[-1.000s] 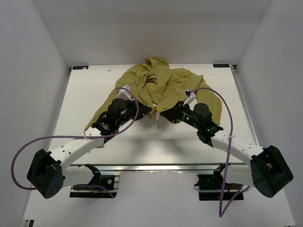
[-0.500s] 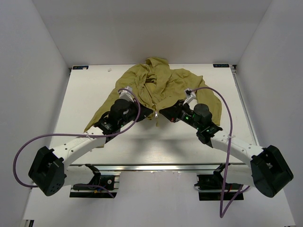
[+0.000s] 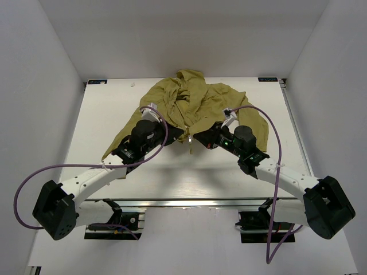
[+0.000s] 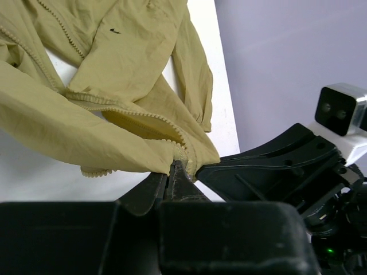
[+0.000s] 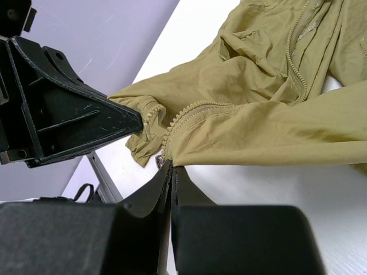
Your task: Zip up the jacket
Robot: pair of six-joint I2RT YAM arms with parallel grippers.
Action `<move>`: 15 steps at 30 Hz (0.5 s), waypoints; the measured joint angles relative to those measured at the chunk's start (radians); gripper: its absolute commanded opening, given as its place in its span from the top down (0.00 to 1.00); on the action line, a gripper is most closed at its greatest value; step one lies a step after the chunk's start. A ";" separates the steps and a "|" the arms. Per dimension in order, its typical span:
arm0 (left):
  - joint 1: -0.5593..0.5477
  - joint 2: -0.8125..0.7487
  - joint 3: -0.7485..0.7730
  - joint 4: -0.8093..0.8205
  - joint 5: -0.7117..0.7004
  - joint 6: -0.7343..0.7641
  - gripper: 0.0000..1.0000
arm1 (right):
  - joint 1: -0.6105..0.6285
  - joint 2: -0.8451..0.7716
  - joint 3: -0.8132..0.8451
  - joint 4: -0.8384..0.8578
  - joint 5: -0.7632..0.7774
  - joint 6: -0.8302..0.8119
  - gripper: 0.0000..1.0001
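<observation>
White bench (image 3: 97, 112), seen from above: the jacket (image 3: 195, 106) lies crumpled at its far middle, still unzipped. The left hand (image 3: 179, 135) and right hand (image 3: 199, 137) meet at the jacket's near hem, barely shifted in the last second.

Left wrist view: the left hand (image 4: 172, 170) pinches one zipper-edge corner.

Right wrist view: the right hand (image 5: 171, 169) clamps the other corner. Judged: the edges are gathered, but zipping has not begun.

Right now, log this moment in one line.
left end effector: shut on jacket | right end effector: shut on jacket | zipper: open
</observation>
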 measured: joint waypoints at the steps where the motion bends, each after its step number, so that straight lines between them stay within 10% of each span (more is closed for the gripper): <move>1: 0.000 -0.001 0.000 0.005 0.000 0.000 1.00 | 0.000 0.000 0.000 0.001 -0.001 0.000 1.00; 15: -0.012 -0.001 -0.003 0.018 -0.003 -0.003 1.00 | 0.006 0.012 0.000 0.011 -0.003 0.001 1.00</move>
